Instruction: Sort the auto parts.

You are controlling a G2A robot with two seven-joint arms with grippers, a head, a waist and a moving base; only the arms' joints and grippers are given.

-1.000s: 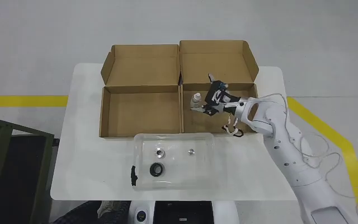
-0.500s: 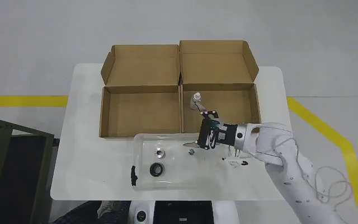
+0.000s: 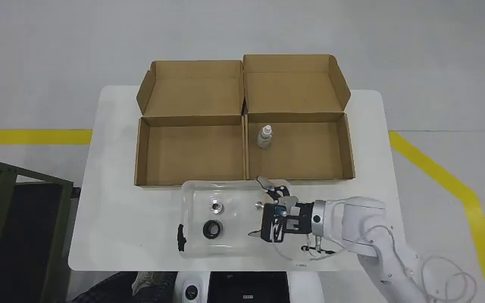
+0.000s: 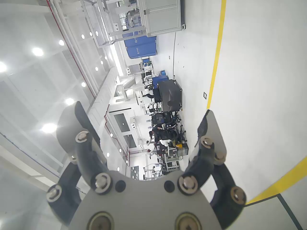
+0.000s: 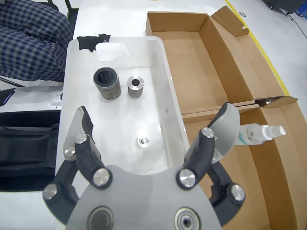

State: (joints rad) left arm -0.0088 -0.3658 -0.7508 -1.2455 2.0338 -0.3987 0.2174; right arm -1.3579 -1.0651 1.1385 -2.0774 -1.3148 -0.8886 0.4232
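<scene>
Right gripper [image 3: 259, 208] swung from cardboard box [image 3: 318, 163] to tray [image 3: 235, 193] on white table [image 3: 114, 189].

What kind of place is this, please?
Probably an industrial robotics workshop or test hall: the large, brightly lit room has yellow floor lines, an aluminium-framed machine enclosure and workstations, and the white table holds cardboard boxes.

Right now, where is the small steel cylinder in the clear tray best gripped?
Probably across its round side wall, from straight above: the steel cylinder stands on end. The dark bearing stands close beside it, so the right gripper should close on its two free sides.
</scene>
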